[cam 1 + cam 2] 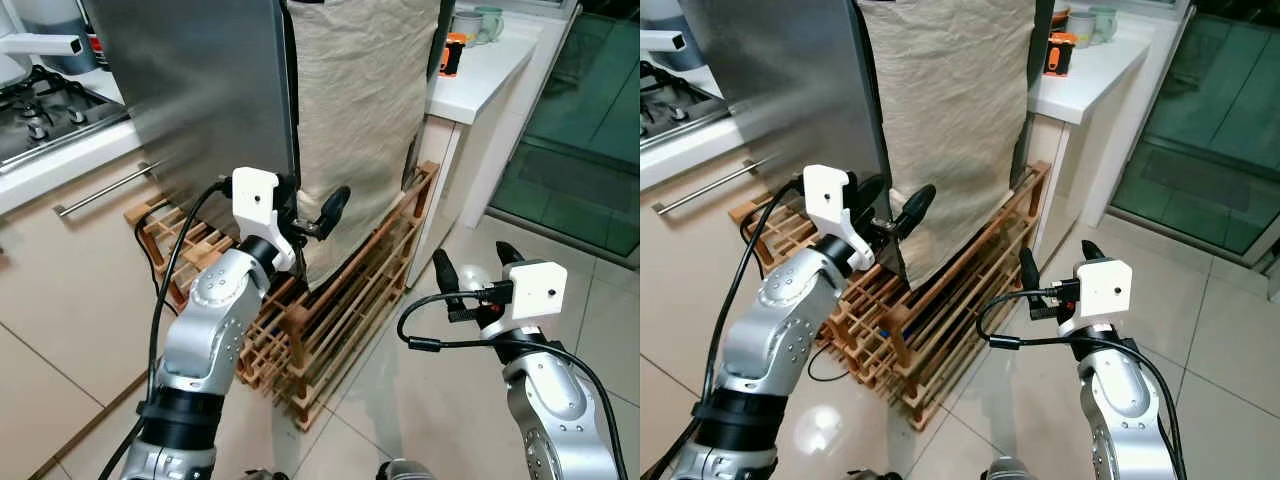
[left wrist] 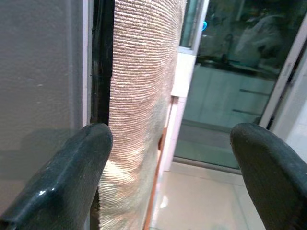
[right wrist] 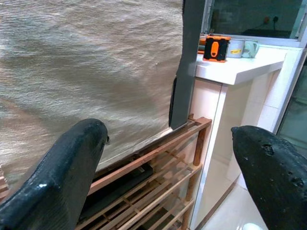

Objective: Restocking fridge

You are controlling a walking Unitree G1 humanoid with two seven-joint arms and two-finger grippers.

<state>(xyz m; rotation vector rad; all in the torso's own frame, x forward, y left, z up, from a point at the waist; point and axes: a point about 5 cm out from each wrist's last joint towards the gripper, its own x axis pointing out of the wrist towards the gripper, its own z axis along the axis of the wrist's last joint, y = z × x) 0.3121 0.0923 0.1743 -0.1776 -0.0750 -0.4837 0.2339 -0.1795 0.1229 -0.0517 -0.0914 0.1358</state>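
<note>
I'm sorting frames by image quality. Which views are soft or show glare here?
Left wrist view: the near fingertips are out of focus, the beige cloth sharper. Right wrist view: fingertips soft too, orange device fairly crisp. Right eye view: sharp, with light glare on the floor tiles and a sheen on the steel fridge door.

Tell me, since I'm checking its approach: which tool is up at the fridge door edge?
The left tool, open at the grey fridge door edge beside the beige cloth; the right tool hangs over floor tiles.
</note>
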